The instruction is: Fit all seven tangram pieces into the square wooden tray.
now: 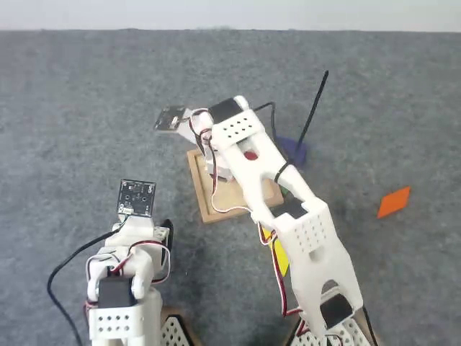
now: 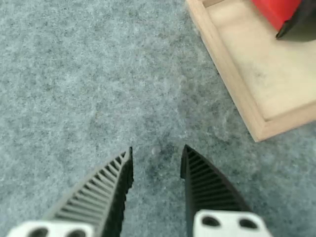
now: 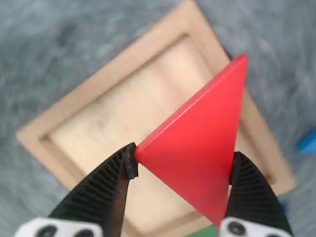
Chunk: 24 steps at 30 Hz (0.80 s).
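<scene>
Right wrist view: right hand (image 3: 183,162) pinches the red triangle (image 3: 202,148) above the wooden tray (image 3: 98,85), apparently to lower it in; left hand (image 2: 157,150), spread, hovers at the tray's 8 o'clock.

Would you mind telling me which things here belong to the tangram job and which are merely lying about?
Belonging: square wooden tray; red triangular piece, held in the right arm's jaws over the tray; orange four-sided piece; blue piece; yellow piece.
Lying about: grey carpet.
</scene>
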Motion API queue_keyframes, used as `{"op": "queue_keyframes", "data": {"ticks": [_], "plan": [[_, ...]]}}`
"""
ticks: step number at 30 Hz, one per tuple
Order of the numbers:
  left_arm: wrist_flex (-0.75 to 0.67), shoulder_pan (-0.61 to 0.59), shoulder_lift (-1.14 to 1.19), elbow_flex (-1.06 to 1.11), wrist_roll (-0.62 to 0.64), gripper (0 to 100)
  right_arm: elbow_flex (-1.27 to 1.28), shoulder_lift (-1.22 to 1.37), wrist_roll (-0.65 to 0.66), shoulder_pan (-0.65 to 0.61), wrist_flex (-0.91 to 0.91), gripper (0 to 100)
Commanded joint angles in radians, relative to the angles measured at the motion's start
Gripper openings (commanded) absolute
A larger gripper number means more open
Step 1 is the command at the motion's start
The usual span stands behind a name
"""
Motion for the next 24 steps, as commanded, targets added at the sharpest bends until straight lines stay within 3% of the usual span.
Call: {"op": "queue_keyframes", "data": {"ticks": [1, 8, 15, 19, 24], "plan": [[0.009, 0.003, -0.028, -0.008, -0.006, 15, -0.114, -0.008, 0.304, -0.001, 0.013, 21.4], [0.009, 0.003, -0.028, -0.008, -0.006, 15, -0.120, 0.018, 0.531, 0.002, 0.122, 22.6], [0.009, 0.003, -0.028, -0.008, -0.006, 15, -0.120, 0.010, 0.532, 0.042, 0.130, 37.1], [0.009, 0.003, -0.028, -0.008, -0.006, 15, -0.121, 0.008, 0.517, 0.051, 0.128, 38.0], [0.009, 0.003, -0.028, -0.008, -0.006, 15, -0.149, 0.018, 0.407, 0.062, 0.097, 38.0]]}}
